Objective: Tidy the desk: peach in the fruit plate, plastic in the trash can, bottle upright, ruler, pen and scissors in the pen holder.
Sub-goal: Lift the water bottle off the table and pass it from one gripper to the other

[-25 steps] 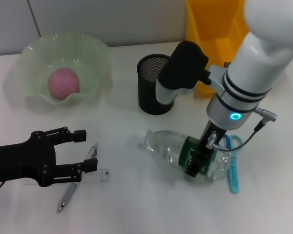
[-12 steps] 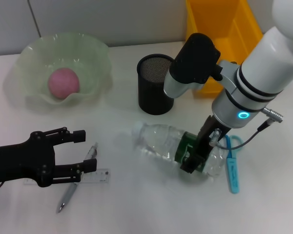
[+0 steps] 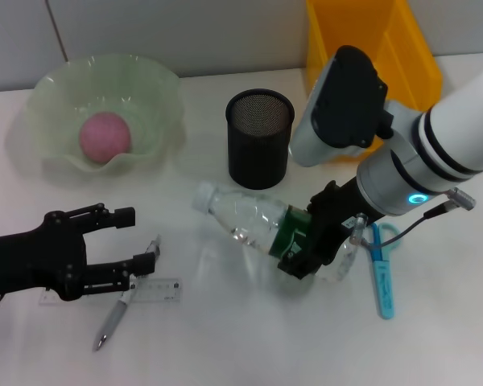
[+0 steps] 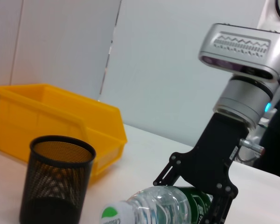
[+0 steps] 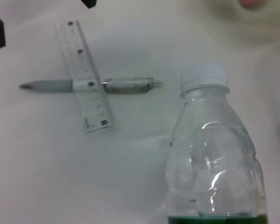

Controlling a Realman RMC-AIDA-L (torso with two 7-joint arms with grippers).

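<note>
A clear bottle with a green label and white cap hangs tilted above the table, cap toward the pen holder. My right gripper is shut on its labelled lower part. The same bottle and gripper show in the left wrist view, and the bottle in the right wrist view. My left gripper is open at the front left, just over the clear ruler and grey pen, which lie crossed. The peach rests in the green fruit plate. Blue scissors lie right of the bottle. The plastic is out of view.
The black mesh pen holder stands upright mid-table, just behind the bottle's cap. A yellow bin sits at the back right, behind my right arm. The table top runs on below the pen.
My right gripper has raised and swung the bottle, so its cap end has lifted and moved toward the pen holder. The left gripper has shifted slightly back and to the left.
</note>
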